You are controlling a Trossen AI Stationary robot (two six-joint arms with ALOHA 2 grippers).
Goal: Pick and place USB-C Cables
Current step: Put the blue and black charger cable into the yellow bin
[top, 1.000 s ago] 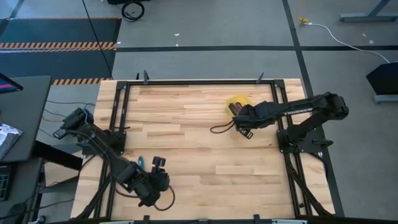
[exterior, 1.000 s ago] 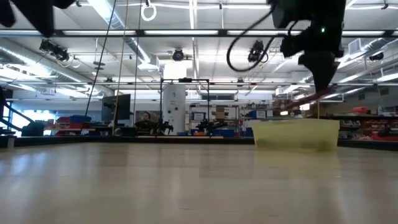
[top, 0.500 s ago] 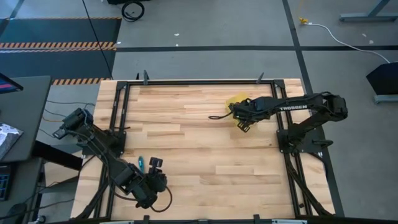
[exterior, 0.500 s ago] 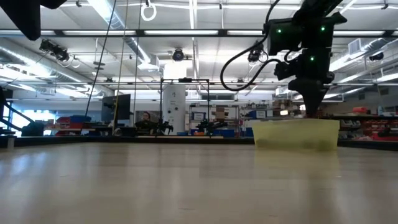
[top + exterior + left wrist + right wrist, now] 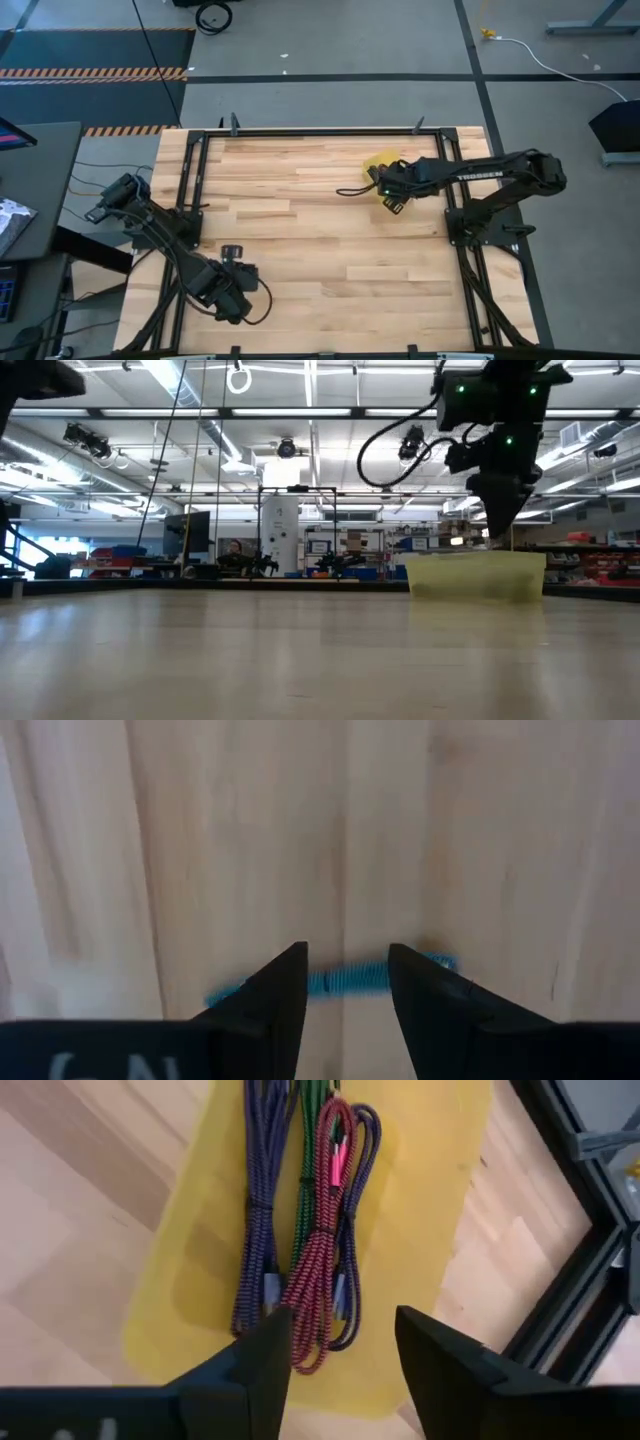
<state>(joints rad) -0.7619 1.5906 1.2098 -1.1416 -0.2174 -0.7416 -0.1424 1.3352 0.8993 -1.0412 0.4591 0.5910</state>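
The yellow tray [image 5: 430,1200] holds two purple-blue cables [image 5: 255,1200] [image 5: 355,1230], a green one [image 5: 310,1140] and a magenta one [image 5: 320,1250], all lying on its floor. My right gripper [image 5: 340,1330] hovers open above them, touching none. It shows over the tray [image 5: 380,160] at the far right in the high view and above the tray [image 5: 475,575] in the low view. A teal cable [image 5: 345,980] lies flat on the wood near the left front. My left gripper [image 5: 347,960] stands open over it, both fingers across its length, and hides it in the high view [image 5: 232,254].
A black metal frame [image 5: 300,131] runs around the table's edges, and both arm bases stand on it. A black arm wire [image 5: 352,188] loops over the wood left of the tray. Bare wood lies between the two arms [image 5: 320,240].
My right gripper has gone toward the far edge, over the tray. The magenta cable, at its fingers a second ago, now lies in the tray, clear of them. My left gripper has swung toward the table's left edge and now stands over the teal cable, which has not moved.
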